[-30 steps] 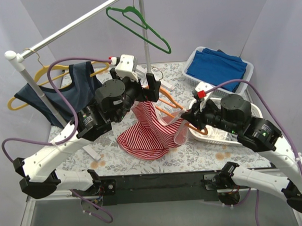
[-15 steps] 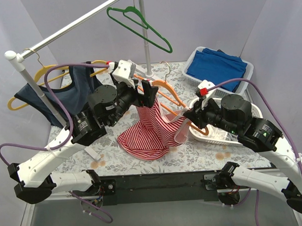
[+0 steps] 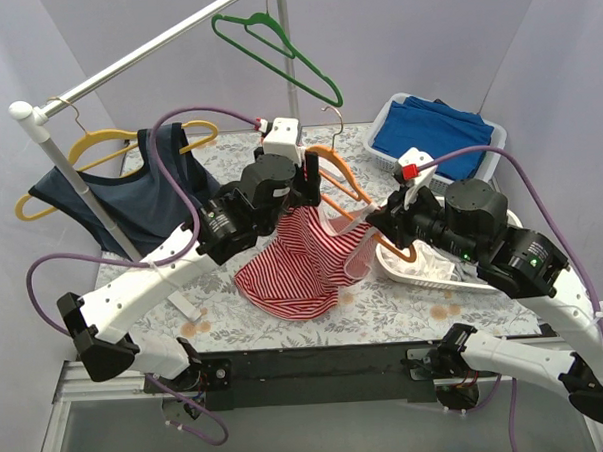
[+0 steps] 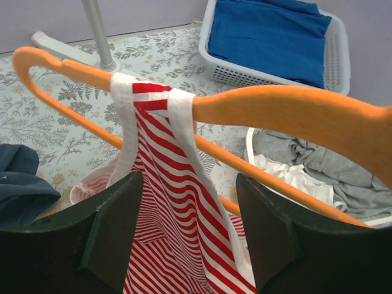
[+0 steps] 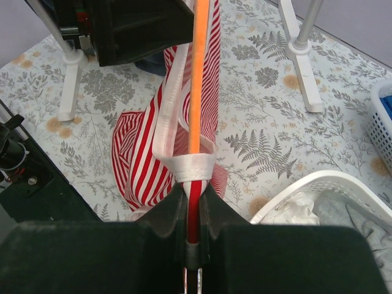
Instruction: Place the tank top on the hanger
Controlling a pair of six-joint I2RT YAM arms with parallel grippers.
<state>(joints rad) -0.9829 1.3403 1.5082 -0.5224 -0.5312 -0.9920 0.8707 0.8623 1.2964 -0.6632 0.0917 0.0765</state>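
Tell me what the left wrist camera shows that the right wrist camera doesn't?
Only the left wrist view: the left gripper open, its fingers either side of the striped top, whose strap lies over the orange hanger. Only the right wrist view: the right gripper shut on the hanger's thin bar, a strap looped round it there. Both: top, hanger, flowered tablecloth.

Left hand spread wide; right hand clamped on hanger.

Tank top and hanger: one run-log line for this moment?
tank top: strap over hanger arm | left pincer: open, straddling it | right pincer: shut on hanger
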